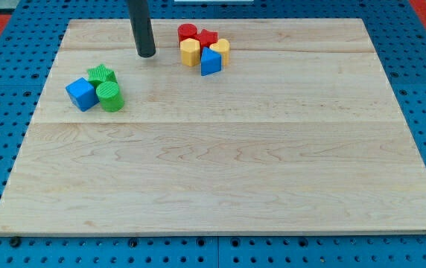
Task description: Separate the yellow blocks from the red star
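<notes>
Near the bench [220, 171] top edge, the red star [207, 38] sits touching two yellow blocks [191, 51], one on each side below it. The upright rod's tip [147, 54] rests left of them, apart; no gripper shows.

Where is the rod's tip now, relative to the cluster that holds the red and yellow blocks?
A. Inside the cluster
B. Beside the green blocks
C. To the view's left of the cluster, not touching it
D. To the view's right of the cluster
C: my tip stands left of the yellow block and red star, with bare board between.
</notes>
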`<action>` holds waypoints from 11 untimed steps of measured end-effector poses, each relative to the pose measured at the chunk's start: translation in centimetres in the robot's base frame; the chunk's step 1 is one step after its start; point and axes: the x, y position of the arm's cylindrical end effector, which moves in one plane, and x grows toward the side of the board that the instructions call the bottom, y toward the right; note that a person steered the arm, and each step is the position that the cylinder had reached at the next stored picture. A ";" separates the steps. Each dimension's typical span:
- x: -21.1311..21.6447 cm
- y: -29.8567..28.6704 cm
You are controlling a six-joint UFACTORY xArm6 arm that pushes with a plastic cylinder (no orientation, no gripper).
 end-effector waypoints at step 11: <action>1.7 13.3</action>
